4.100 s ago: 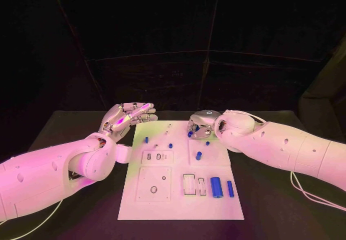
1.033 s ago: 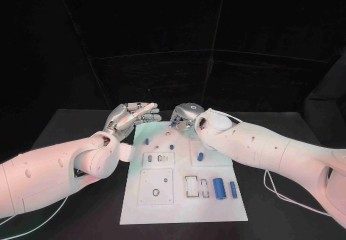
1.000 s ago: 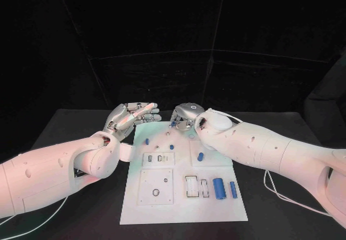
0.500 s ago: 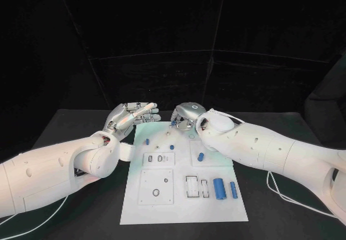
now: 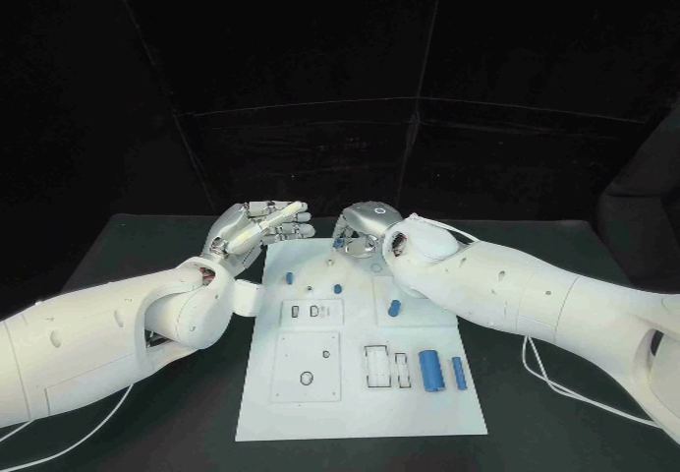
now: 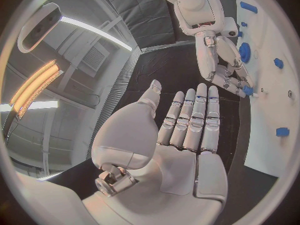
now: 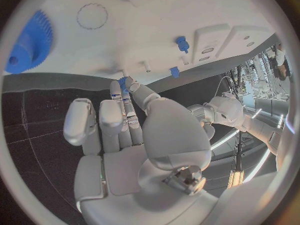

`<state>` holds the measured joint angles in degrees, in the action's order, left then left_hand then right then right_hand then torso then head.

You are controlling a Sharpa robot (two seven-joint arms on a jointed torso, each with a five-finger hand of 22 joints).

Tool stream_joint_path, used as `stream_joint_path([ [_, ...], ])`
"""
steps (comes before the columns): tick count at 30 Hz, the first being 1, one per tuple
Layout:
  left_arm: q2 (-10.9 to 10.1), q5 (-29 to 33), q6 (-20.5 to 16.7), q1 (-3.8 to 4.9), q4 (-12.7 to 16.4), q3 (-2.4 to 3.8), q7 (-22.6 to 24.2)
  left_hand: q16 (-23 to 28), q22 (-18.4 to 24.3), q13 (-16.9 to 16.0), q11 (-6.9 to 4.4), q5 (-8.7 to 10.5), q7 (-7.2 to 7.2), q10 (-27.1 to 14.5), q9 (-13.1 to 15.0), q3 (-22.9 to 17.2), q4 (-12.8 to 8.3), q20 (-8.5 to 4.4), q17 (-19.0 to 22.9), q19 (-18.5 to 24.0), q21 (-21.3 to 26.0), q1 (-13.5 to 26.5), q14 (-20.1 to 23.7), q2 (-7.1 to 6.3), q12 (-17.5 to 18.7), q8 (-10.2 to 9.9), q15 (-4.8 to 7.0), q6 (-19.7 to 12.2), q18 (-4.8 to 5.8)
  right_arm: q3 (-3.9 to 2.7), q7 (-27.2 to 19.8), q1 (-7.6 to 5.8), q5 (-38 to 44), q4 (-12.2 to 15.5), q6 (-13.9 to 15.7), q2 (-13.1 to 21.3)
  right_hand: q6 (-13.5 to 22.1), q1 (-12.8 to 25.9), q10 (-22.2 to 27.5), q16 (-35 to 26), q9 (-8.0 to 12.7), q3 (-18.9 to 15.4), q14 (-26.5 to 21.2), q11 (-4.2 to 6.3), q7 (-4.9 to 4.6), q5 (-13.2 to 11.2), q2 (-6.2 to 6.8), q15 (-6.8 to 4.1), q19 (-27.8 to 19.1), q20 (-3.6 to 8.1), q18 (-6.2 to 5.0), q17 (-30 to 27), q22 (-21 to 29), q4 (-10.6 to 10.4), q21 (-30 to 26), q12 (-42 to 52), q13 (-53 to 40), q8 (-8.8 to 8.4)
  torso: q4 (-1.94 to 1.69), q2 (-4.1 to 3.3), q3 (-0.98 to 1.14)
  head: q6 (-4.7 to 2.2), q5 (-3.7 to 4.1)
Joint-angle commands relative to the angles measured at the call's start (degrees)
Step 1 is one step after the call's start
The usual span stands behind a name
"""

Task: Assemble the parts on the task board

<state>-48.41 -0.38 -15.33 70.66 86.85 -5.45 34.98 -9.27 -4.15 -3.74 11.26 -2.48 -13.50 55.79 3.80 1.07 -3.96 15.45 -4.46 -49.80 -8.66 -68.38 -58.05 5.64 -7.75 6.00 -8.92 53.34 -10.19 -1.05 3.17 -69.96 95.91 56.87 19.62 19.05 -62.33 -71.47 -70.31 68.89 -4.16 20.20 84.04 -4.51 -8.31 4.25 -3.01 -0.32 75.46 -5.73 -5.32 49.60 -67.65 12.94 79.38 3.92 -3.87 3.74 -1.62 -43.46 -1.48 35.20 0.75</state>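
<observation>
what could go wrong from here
The right hand seems to pinch a small blue part only at its fingertips, so it could slip onto the task board. The blue gear lies close by and might get knocked. The open left hand hovers near; they could bump.

Head camera overlooks the task board (image 5: pixel 362 383); wrist cameras share its far edge.

backdrop: black panels (image 5: pixel 298 147) | furniture: black table (image 5: pixel 128 246) | ceiling: strip lights (image 6: pixel 37 82)
</observation>
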Motion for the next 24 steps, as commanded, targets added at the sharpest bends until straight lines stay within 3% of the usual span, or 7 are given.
stream_joint_path([
  [1, 0.1, 0.1, 0.7, 0.13, 0.0, 0.05, 0.3, 0.3, 0.1, 0.1, 0.17, -0.33, -1.09, 0.0, -0.1, 0.2, -0.2, 0.01, 0.1, -0.4, 0.4, 0.0, -0.3, 0.17, 0.3, -0.2, -0.11, -0.1, -0.30, -0.05, -0.3, -0.15, 0.4, -0.2, -1.9, -0.3, -0.2, -0.1, 0.4, 0.3, 0.0, 0.3, 0.5, 0.01, -0.10, 0.0, 0.73, 0.06, 0.2, -0.27, 0.62, 0.0, -0.1, 0.0, 0.3, -0.3, 0.1, 0.14, -0.08, -0.03, -0.03, 0.08, -0.03],
  [17, 0.3, 0.1, 0.8, 0.19, -0.1, 0.05, 0.2, 0.4, 0.1, 0.1, 0.18, -0.33, -1.09, 0.0, -0.1, 0.2, -0.3, 0.01, 0.1, -0.5, 0.5, -0.1, -0.4, 0.21, 0.4, -0.2, -0.12, -0.1, -0.30, -0.04, 2.1, -0.15, 0.4, -1.6, -2.6, -2.0, 0.5, 0.4, 1.3, 0.2, 0.1, 0.4, 0.3, -0.24, -0.32, -0.4, 1.48, 0.27, -0.2, -0.43, 0.53, -0.5, 0.3, -0.7, 0.1, -0.4, 0.2, -0.13, -0.11, -0.07, 0.00, 0.16, -0.15],
  [20, 0.3, 0.1, 0.8, 0.20, -0.1, 0.05, 0.2, 0.4, 0.1, 0.1, 0.18, -0.33, -1.09, 0.0, -0.1, 0.2, -0.3, 0.01, 0.1, -0.5, 0.5, -0.1, -0.4, 0.21, 0.4, -0.2, -0.12, -0.1, -0.30, -0.04, 2.6, -0.15, 0.4, -1.9, -1.8, -2.1, 1.9, 0.8, 3.6, -1.0, 0.4, 0.4, -0.4, -0.76, -0.90, -0.4, 2.40, 0.82, -1.7, -0.73, 0.14, -2.8, 2.3, -1.1, -0.9, -0.5, 0.3, -0.28, -0.01, -0.05, 0.00, 0.12, -0.18],
  [22, 0.3, 0.1, 0.8, 0.21, -0.1, 0.05, 0.2, 0.4, 0.1, 0.1, 0.18, -0.33, -1.09, 0.0, -0.1, 0.2, -0.3, 0.01, 0.1, -0.5, 0.5, -0.1, -0.4, 0.21, 0.4, -0.2, -0.12, -0.1, -0.30, -0.04, 2.8, -0.16, 0.4, -2.1, -1.2, -2.1, 4.7, 1.2, 6.8, -2.5, 0.5, -0.1, -1.2, -1.67, -1.72, -0.3, 3.78, 1.52, -3.5, -1.33, -0.34, -5.4, 4.7, -1.6, -2.2, -0.4, 0.3, -0.29, 0.06, -0.04, 0.00, 0.10, -0.23],
  [24, 0.3, 0.1, 0.8, 0.21, -0.1, 0.05, 0.2, 0.4, 0.2, 0.1, 0.19, -0.33, -1.10, 0.0, -0.1, 0.2, -0.4, 0.01, 0.1, -0.6, 0.6, -0.1, -0.4, 0.22, 0.4, -0.3, -0.12, -0.1, -0.30, -0.04, 2.9, -0.16, 0.4, -2.1, -0.7, -2.1, 8.7, 1.1, 9.4, -3.8, 0.6, -1.0, -1.7, -2.04, -1.86, -0.1, 4.91, 1.81, -5.2, -1.71, -0.85, -7.6, 7.1, -1.9, -3.5, -0.3, 0.3, -0.30, 0.07, -0.03, 0.01, 0.08, -0.26],
])
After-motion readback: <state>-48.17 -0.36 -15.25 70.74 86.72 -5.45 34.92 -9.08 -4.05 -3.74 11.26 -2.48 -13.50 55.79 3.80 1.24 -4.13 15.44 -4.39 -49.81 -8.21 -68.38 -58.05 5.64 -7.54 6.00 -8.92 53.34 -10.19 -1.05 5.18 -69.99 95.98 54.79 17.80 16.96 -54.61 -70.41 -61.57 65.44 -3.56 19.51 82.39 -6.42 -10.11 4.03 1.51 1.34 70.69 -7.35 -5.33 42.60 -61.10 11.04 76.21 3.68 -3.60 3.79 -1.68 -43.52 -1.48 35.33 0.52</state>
